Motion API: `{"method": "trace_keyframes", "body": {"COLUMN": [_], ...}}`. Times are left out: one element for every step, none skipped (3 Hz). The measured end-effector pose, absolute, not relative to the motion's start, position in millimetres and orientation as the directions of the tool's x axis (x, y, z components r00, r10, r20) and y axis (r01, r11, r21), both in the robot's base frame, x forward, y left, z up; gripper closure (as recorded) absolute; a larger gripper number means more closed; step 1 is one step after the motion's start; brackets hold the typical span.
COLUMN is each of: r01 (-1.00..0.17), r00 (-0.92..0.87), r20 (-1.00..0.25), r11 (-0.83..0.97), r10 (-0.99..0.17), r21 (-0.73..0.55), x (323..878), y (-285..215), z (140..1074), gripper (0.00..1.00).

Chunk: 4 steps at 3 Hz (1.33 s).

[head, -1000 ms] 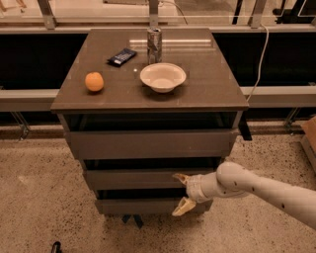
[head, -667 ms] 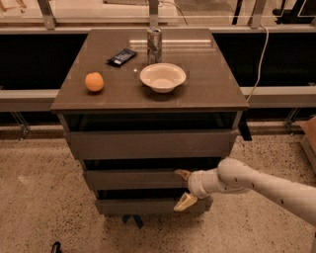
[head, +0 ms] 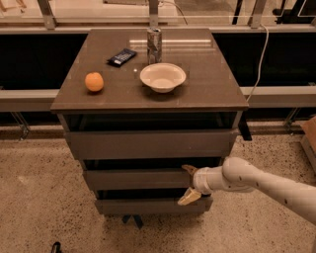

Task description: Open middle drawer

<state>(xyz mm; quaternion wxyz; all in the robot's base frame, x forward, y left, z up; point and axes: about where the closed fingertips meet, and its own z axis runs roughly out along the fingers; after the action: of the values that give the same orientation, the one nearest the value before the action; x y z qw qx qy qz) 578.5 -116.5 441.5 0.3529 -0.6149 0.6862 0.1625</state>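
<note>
Your gripper (head: 189, 184), fingers spread wide, brackets the right end of the middle drawer (head: 136, 179), second of three grey fronts under the cabinet top (head: 210, 94), one tip above and one below it, likely because the handleless panel offers only its edges for pulling.

Likely a lab or office test space: speckled hard floor (head: 34, 197), metal rail posts (head: 47, 12), a hanging cable (head: 259, 59), and a grey cabinet (head: 148, 143) whose surface (head: 212, 84) holds an orange (head: 94, 81), bowl (head: 163, 77) and can (head: 154, 45). The end effector (head: 186, 184), fingers spread, is at the middle drawer (head: 133, 179).
</note>
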Motion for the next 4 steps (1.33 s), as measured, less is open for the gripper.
{"method": "trace_keyframes", "body": {"r01": [-0.943,-0.936,-0.929,-0.93], "r00": [-0.006,0.014,0.046,0.075], "r20": [-0.674,-0.652,-0.622,-0.592], "r11": [0.228,0.218,0.195,0.158], "r10": [-0.739,-0.758,-0.782,-0.803], "r21": [-0.241,-0.275,-0.313,-0.332], "x": [585.0,595.1,607.2,613.7], "y": [-122.9,-122.1,-118.1,-111.4], "z": [437.0,436.9,439.9,439.8], "gripper": [0.16,0.17,0.17,0.32]}}
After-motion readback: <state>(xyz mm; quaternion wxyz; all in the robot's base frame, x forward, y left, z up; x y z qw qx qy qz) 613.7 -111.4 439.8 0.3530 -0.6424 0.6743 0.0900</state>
